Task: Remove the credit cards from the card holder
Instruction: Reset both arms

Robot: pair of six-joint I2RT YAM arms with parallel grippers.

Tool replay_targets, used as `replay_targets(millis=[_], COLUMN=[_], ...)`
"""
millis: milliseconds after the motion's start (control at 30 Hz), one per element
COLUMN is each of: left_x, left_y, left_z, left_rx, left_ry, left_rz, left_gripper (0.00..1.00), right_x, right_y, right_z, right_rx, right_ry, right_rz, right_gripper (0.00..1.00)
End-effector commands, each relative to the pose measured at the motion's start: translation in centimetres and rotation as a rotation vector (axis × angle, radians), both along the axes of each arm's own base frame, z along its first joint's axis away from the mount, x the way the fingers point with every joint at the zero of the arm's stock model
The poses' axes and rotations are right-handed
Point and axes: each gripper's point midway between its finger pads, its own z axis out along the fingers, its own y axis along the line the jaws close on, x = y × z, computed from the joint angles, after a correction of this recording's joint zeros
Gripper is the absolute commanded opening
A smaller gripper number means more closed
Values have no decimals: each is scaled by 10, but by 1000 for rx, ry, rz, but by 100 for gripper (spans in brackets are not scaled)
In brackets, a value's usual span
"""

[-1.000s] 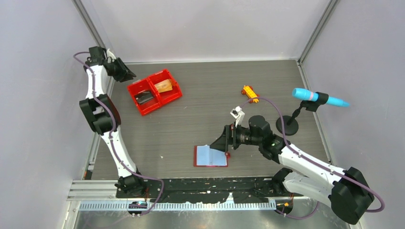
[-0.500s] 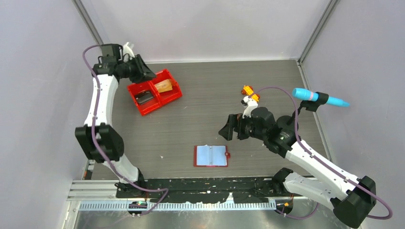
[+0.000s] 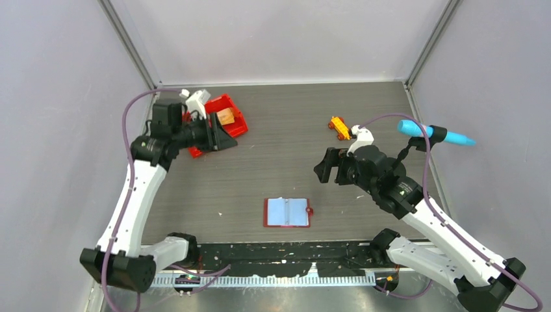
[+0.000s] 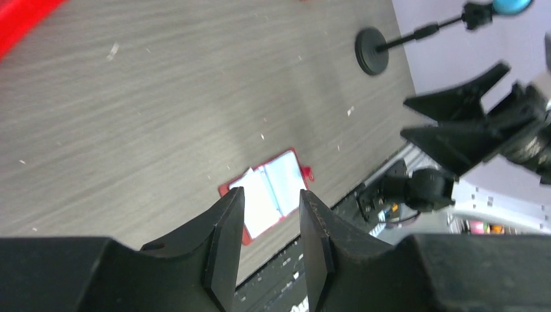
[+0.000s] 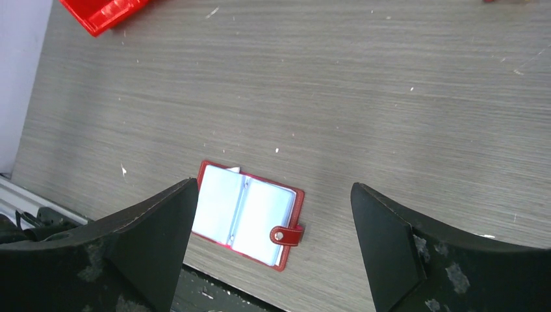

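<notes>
At the near edge of the tabletop (image 3: 390, 104) the card holder (image 3: 287, 212) is lying spread flat, pale lining upward, so its pockets are facing the arms. The right pincer (image 5: 273, 214) is hanging behind and to the right of it, spread wide and empty. The left pincer (image 4: 268, 240) is standing partly spread, apparently empty, beside the red bin (image 3: 229, 117)

red bin (image 3: 229, 116) half hidden behind left arm, contents unclear, right arm's elbow cropped
</notes>
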Motion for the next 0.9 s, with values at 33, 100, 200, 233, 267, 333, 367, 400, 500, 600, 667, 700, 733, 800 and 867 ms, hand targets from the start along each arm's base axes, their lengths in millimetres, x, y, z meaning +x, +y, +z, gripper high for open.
replay_targets(millis=[33, 100, 200, 233, 267, 333, 367, 400, 500, 600, 667, 700, 733, 800, 867], left_x=[-37, -47, -55, -56, -58, -63, -64, -65, -66, -65, -65, -65, -66, -66, -65], left_y=[-16, -16, -12, -11, -11, -10, -10, -9, -5, -4, -3, -3, -4, -5, -4], left_z=[-5, -11, -17, -19, -20, -20, -20, -22, -26, -32, -36, -38, -38, -38, -37], left_rx=[-40, -50, -51, -49, -50, -50, -47, -41, -20, -10, -3, -2, -5, -5, -1], left_ry=[-95, -118, -169, -173, -179, -185, -190, -191, -193, -189, -181, -175, -171, -170, -175], left_rz=[-91, -94, -82, -77, -77, -84, -85, -86, -76, -75, -70, -71, -78, -83, -78], left_gripper=[40, 42, 45, 46, 47, 55, 64, 73, 95, 99, 99, 99, 99, 99, 99], right_x=[8, 7, 7, 6, 6, 5, 4, 4, 3, 2, 3, 3, 3, 4, 4], right_y=[-5, -1, 5, 8, 9, 11, 12, 12, 12, 11, 10, 9, 9, 8, 8], right_z=[40, 47, 57, 56, 60, 59, 60, 62, 66, 67, 66, 66, 65, 64, 63], right_rx=[64, 90, 137, 144, 161, 177, 187, 192, 206, 212, 207, 204, 200, 192, 190], right_ry=[-99, -125, -171, -171, -186, -185, -183, -186, -197, -207, -206, -207, -205, -203, -201], right_rz=[-51, -30, 2, 15, 22, 28, 28, 28, 26, 25, 23, 19, 18, 16, 14], right_gripper=[95, 95, 95, 95, 95, 95, 95, 95, 95, 95, 95, 95, 95, 95, 95])
